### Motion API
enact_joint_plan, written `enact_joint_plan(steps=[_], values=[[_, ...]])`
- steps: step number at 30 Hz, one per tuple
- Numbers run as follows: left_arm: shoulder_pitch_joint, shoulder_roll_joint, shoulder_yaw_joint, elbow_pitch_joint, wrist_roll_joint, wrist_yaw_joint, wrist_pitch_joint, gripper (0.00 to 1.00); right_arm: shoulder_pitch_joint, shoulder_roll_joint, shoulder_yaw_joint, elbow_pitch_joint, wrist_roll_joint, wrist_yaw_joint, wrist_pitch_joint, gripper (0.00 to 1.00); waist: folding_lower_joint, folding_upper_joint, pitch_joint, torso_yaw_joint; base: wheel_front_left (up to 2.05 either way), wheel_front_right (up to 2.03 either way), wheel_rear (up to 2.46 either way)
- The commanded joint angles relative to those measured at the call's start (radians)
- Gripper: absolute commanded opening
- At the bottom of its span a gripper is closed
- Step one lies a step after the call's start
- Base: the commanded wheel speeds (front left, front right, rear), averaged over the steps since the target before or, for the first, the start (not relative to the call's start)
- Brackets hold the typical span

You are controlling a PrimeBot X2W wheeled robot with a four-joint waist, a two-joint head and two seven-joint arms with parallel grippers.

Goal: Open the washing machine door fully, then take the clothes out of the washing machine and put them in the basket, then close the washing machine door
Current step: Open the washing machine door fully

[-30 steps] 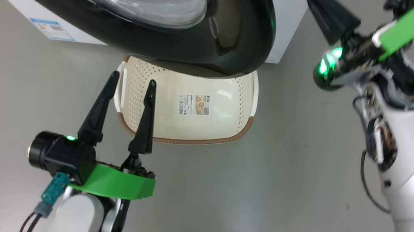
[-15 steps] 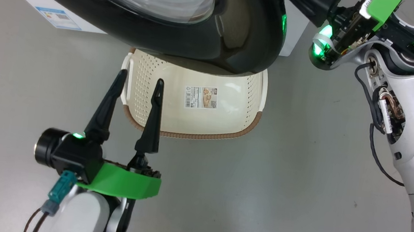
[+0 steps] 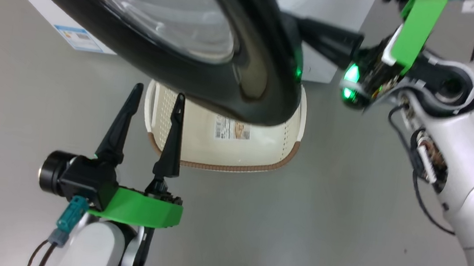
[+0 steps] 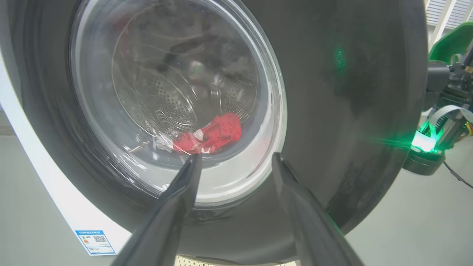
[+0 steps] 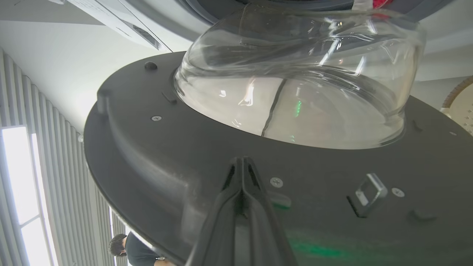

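The glossy black round washing machine door (image 3: 244, 63) fills the upper frame, half-hiding the cream perforated plastic basket (image 3: 224, 166). Red clothes (image 4: 210, 135) blur behind its glass. Left end effector (image 3: 159, 91) spread apart lower left; right end effector (image 5: 242, 162) pinched together at the door's inner face.

The floor (image 3: 278, 243) is smooth pale grey and slightly glossy, with soft patches of reflected light and a small dark speck or two. In the right wrist view, a pale wall (image 5: 55, 155) of narrow vertical slats stands beside a tall window (image 5: 16, 192) that glows white with daylight. Low beside the slats, a person (image 5: 135, 251) in a dark top is partly in view at the picture's edge.
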Motion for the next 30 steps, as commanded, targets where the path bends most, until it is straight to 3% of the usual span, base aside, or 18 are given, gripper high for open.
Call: enact_joint_plan(steps=[1,19,30], values=[[0.013,0.018,0.037,-0.021,0.004,0.007,-0.005,1.00,0.033,0.018,0.018,-0.034,-0.004,0.004,-0.001,0.00,0.0000,0.0000,-0.028,0.010,0.00,0.00,0.00],[0.116,0.020,0.087,0.014,0.006,0.013,-0.005,1.00,0.244,0.029,0.131,-0.073,0.056,0.004,-0.054,0.00,0.0000,0.0000,-0.220,0.114,0.00,0.00,0.00],[0.159,0.022,0.102,0.035,0.005,0.009,-0.005,1.00,0.321,0.047,0.172,-0.079,0.063,0.004,-0.088,0.00,0.0000,0.0000,-0.280,0.201,0.00,0.00,0.00]])
